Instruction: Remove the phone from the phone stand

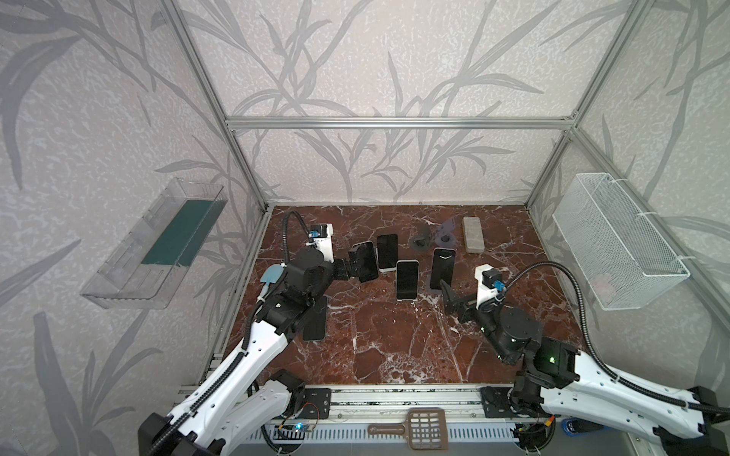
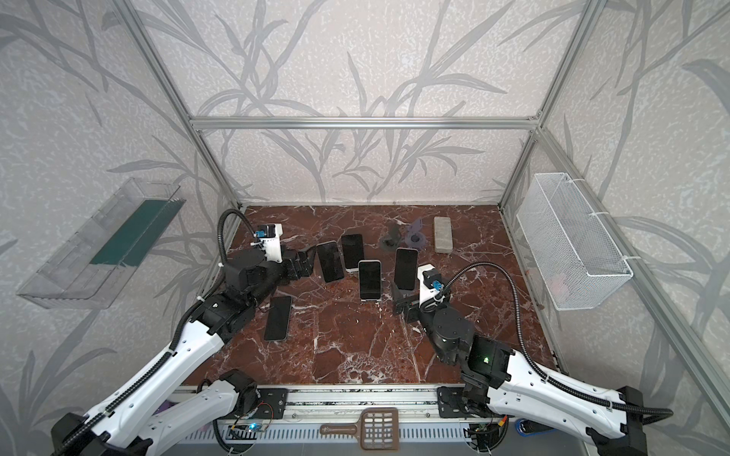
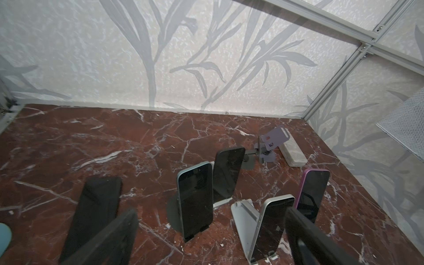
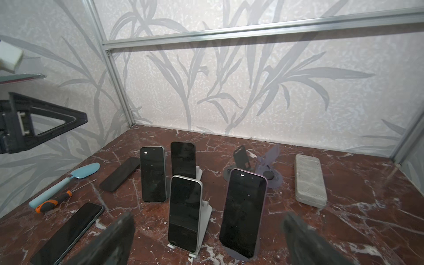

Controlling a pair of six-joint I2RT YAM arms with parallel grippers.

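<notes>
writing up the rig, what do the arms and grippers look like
The left arm and right arm have white shells and black joints. A black ribbed cable loops to a white camera block with a blue plug on each. The left gripper and right gripper are black. A green light shows on the right arm.

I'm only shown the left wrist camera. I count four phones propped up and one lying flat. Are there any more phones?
Observer: Yes, one more. A second flat phone lies beside the left arm, behind that camera.
Visitor: Where is the other arm?
Observer: The right claw is open and empty, and hovers close in front of the purple-edged phone.
Visitor: Is there anything besides phones?
Observer: A screwdriver with an orange and black handle lies next to the blue trowel.
</notes>
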